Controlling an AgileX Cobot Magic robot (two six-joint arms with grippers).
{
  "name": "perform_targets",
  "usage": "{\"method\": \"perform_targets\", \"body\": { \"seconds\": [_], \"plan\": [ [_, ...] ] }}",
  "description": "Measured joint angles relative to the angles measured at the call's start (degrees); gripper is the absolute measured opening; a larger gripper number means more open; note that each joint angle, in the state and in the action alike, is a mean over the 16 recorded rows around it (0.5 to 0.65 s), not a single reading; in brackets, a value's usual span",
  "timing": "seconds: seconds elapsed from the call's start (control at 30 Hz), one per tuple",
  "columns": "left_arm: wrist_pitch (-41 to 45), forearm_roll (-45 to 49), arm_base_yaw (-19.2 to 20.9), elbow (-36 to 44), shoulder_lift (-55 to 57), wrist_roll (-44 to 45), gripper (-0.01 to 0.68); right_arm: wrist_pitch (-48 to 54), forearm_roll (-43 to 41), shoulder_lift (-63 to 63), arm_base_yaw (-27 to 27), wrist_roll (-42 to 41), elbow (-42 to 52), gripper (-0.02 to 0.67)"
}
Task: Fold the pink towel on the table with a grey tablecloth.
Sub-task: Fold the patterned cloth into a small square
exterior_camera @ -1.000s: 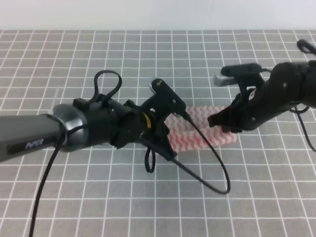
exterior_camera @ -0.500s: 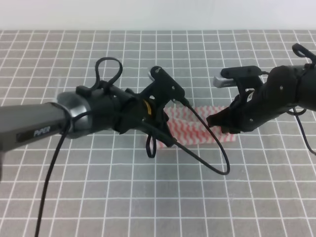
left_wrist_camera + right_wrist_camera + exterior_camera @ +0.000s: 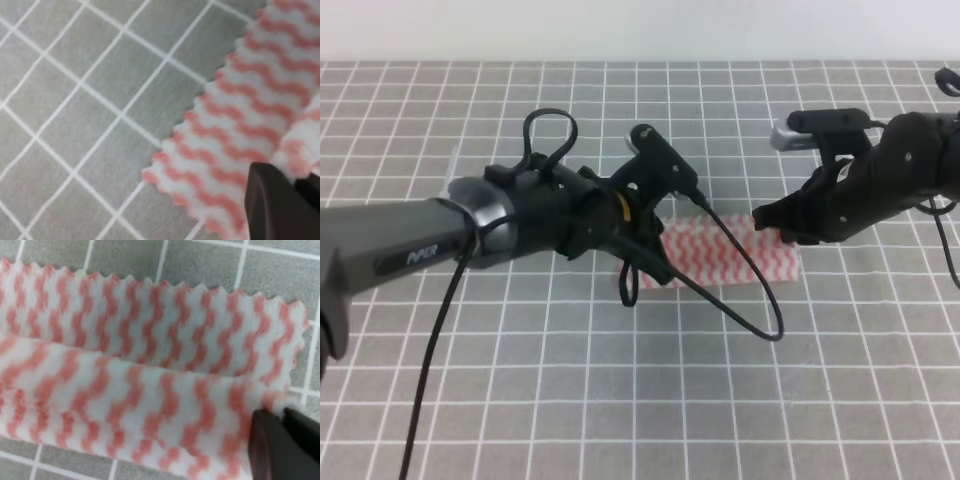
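Both grippers, left (image 3: 655,262) and right (image 3: 767,222), are pinching the towel (image 3: 720,256) mid-fold, needing its edges aligned before release.

The left arm reaches in low from the left edge, its left gripper (image 3: 655,262) tipped downward with jaws pinched together. The right arm comes from the right (elbow raised), its right gripper (image 3: 772,222) likewise angled down, jaws closed.
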Motion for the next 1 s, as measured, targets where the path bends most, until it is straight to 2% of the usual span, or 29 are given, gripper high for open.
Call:
{"method": "perform_targets", "body": {
  "seconds": [0.47, 1.0],
  "plan": [
    [-0.6, 0.0, 1.0, -0.4, 1.7, 0.0, -0.003, -0.8, -0.4, 2.8, -0.3, -0.1, -1.2, -0.015],
    [1.2, 2.3, 1.3, -5.2, 3.8, 0.0, -0.003, 4.5, -4.2, 5.6, -0.3, -0.1, -8.4, -0.015]
  ]
}}
